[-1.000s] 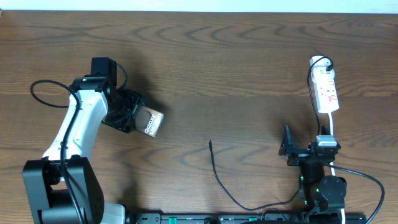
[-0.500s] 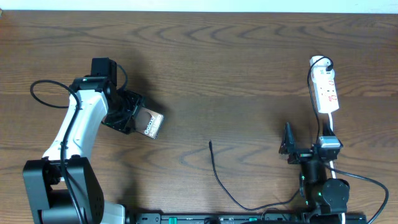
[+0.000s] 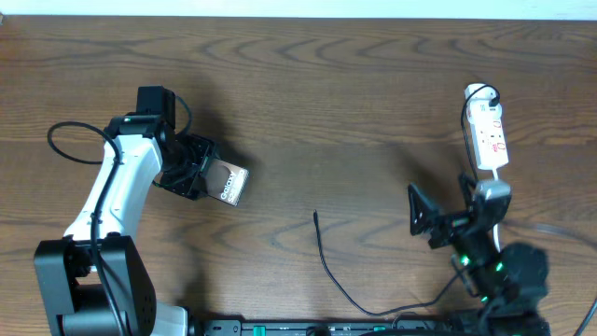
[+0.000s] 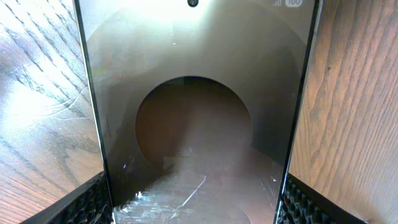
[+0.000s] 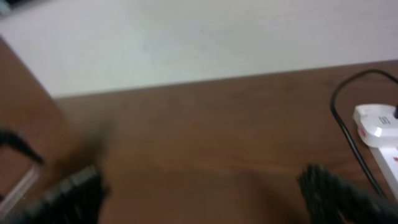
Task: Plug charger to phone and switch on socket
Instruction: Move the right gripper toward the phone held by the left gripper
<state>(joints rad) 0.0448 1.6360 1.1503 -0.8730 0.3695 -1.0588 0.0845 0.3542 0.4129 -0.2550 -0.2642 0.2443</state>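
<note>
The phone point(image 3: 229, 184) is held above the table at the left, a dark slab with white lettering, and my left gripper point(image 3: 203, 175) is shut on its near end. In the left wrist view the phone point(image 4: 196, 112) fills the frame, with a ribbed pad point(image 4: 93, 202) against each long edge. The charger point(image 3: 326, 266) is a thin black cable whose tip rests free at mid-table, curving down to the front edge. The white socket point(image 3: 488, 131) sits at the far right. My right gripper point(image 3: 438, 210) hangs open, just in front of the socket point(image 5: 378, 127), holding nothing.
A white cord point(image 3: 497, 191) runs from the socket down past the right arm. A black lead point(image 5: 348, 124) loops beside the socket's far end. The table's back edge meets a pale wall point(image 5: 199, 43). The right wrist view is blurred.
The right arm has risen and swung, its open gripper shifting a little left and toward the socket. The left arm and the phone have not moved.
</note>
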